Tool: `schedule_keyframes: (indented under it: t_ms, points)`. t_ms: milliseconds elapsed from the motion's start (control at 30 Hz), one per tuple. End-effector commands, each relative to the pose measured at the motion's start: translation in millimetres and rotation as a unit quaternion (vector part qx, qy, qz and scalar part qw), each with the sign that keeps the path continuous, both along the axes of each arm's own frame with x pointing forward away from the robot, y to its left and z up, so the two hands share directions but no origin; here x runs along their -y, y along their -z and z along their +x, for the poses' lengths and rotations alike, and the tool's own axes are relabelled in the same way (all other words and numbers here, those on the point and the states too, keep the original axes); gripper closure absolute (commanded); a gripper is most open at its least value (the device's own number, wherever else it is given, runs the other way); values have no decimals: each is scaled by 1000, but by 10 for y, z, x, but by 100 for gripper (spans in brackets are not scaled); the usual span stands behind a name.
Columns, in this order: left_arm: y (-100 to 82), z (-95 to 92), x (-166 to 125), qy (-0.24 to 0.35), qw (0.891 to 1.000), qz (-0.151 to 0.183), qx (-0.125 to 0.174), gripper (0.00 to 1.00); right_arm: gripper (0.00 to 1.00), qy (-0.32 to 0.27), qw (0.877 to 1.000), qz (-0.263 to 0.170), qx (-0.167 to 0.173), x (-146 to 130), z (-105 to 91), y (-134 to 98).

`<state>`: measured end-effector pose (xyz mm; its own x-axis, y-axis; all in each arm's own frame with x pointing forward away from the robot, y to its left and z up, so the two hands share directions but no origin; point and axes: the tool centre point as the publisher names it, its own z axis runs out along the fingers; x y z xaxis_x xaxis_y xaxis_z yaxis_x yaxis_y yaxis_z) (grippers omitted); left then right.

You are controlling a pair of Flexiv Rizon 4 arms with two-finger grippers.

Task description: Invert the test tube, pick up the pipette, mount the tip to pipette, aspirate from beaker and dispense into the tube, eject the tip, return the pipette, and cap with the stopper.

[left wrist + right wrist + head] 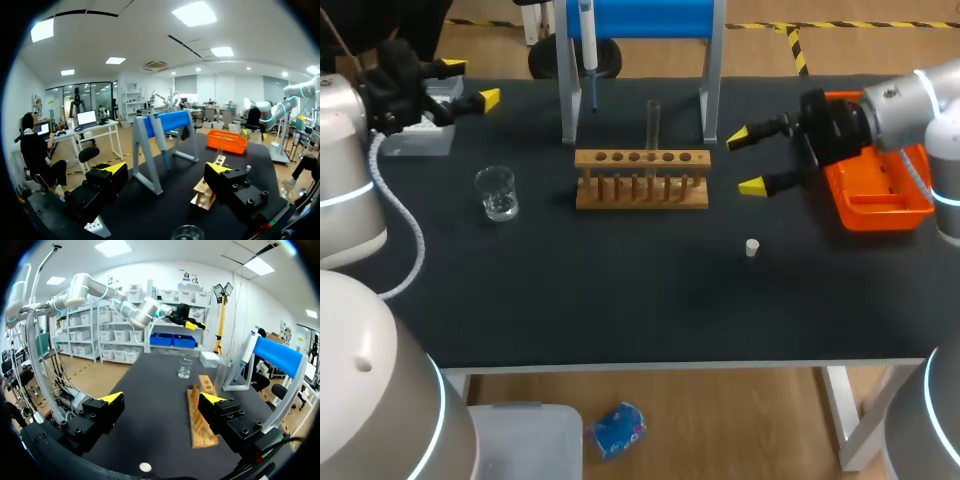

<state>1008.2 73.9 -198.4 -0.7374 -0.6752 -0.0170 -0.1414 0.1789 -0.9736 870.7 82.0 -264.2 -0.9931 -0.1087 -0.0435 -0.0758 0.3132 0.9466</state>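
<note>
Glass test tube (653, 122) stands upright, long axis vertical, in the wooden rack (641, 180) at mid-desk, to the left of the right hand (745, 162), whose fingers are apart and empty and which lies nearer than the likewise parted left hand (472, 83).

Left arm (342, 150): comes in from the left side and reaches to the back of the bench (620, 300), well to the left of the wooden rack (641, 180).
Left end effector (472, 83): black body held above the bench, fingers (488, 99) spread wide with nothing between them. Its yellow tips point toward the rack's side, well apart from it.
Right arm (925, 100): comes in from the right side, its wrist turned toward the rack.
Right end effector (745, 162): just right of the rack's right end and not touching it. Its fingers are spread wide and empty, one tip farther back than the other.
</note>
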Motion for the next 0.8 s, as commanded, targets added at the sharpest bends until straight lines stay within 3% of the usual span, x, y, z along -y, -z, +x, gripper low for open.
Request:
schedule_keyframes:
  t_ms: [33, 267, 733, 767, 800]
  points:
    - [17, 43, -176, -33, 999, -15, 12, 0, 0, 7, 1000, 26, 6, -7, -234, -11]
    - [128, 258, -572, -112, 993, -31, 7, 0, 0, -45, 996, 78, -9, -165, -589, -10]
    - [128, 258, -572, -112, 993, -31, 7, 0, 0, -45, 996, 78, -9, -165, -589, -10]
    - [137, 299, -620, -126, 990, -61, -10, 0, 0, -45, 996, 80, -11, -187, -588, 19]
    - [160, 348, -684, -150, 988, -43, 0, 0, 0, -46, 996, 80, -14, -211, -596, 51]
